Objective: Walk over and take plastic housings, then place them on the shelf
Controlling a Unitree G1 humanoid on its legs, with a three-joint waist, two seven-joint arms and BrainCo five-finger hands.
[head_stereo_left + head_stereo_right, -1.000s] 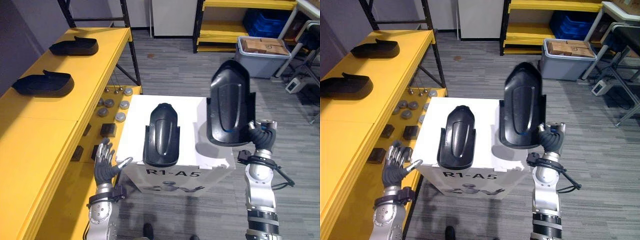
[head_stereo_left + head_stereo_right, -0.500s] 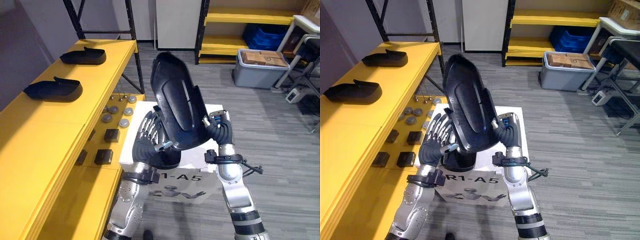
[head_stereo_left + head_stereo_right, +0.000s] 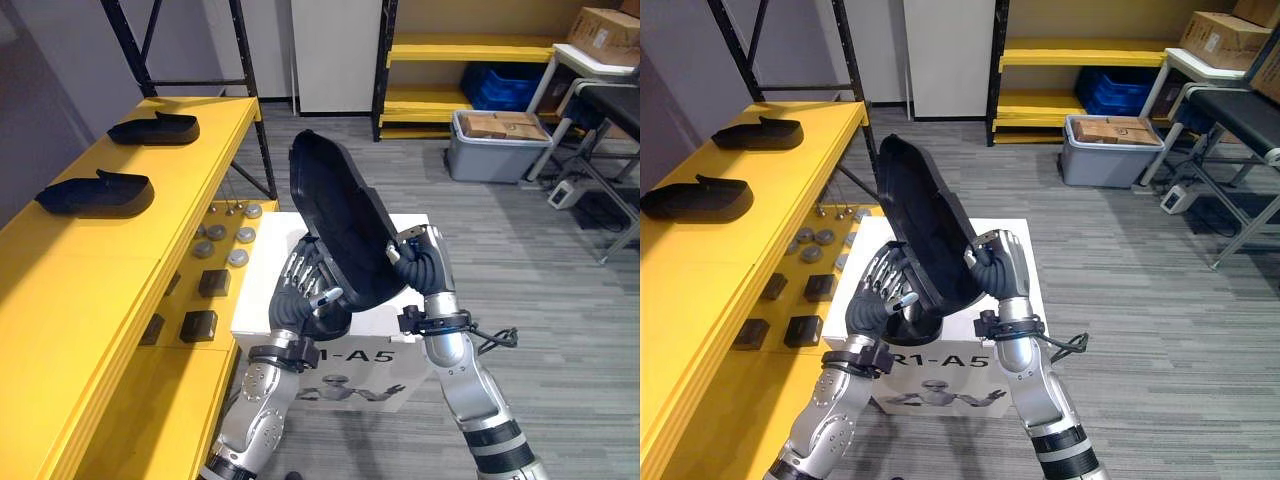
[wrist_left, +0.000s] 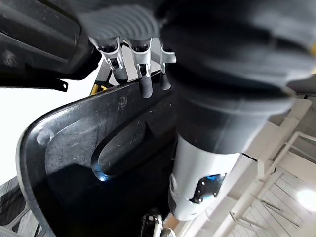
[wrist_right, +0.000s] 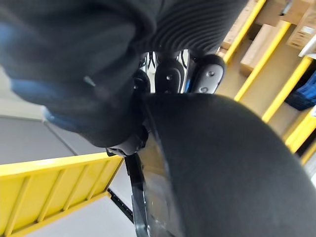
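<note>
Housings on the yellow shelf: two. Third housing is aloft, right hand clenched on its edge, left hand bracing it with straight fingers. Shelving is outstanding; fourth housing lies on the white box.

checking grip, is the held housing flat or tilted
Tilted: housing stands steeply over the box, right hand curled on its edge, left hand open.

Four black housings (two on the shelf).
</note>
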